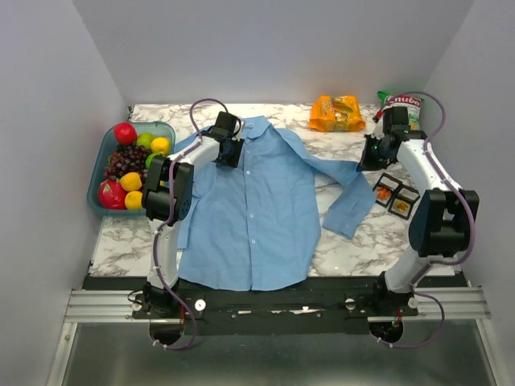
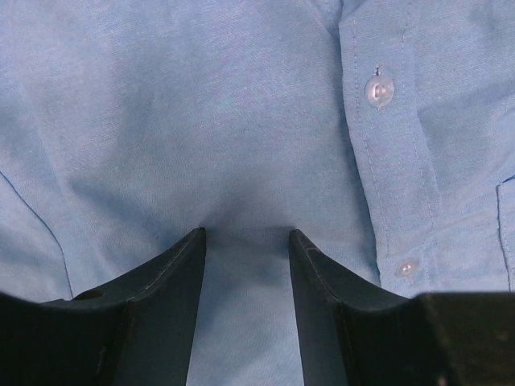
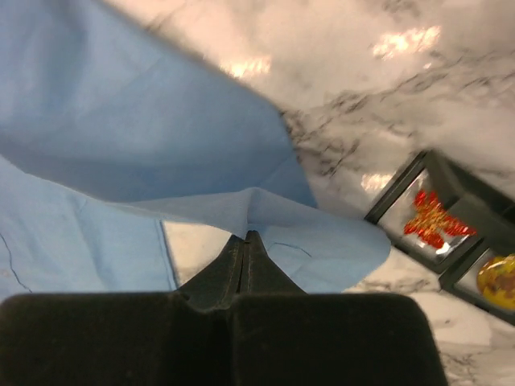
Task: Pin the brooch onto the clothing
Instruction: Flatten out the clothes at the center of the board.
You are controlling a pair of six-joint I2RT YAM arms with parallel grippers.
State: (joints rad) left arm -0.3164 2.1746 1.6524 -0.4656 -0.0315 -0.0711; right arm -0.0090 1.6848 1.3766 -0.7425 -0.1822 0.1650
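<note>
The light blue shirt (image 1: 253, 205) lies flat on the marble table, collar at the far side. My left gripper (image 1: 229, 153) is open, with both fingertips pressed on the chest cloth (image 2: 241, 145) left of the button row (image 2: 379, 88) and no brooch between them. My right gripper (image 1: 372, 157) is shut on a pinched fold of the shirt's sleeve (image 3: 265, 205), which peaks at its tips (image 3: 248, 236). The orange-red and gold brooch (image 3: 430, 221) lies in a small black tray (image 1: 386, 191) to the right of the sleeve.
A second black tray (image 1: 403, 203) holds a round yellow ornament (image 3: 497, 277). A teal basket of fruit (image 1: 103, 157) stands at the left. An orange snack bag (image 1: 337, 113) and a green bag (image 1: 402, 104) lie at the back.
</note>
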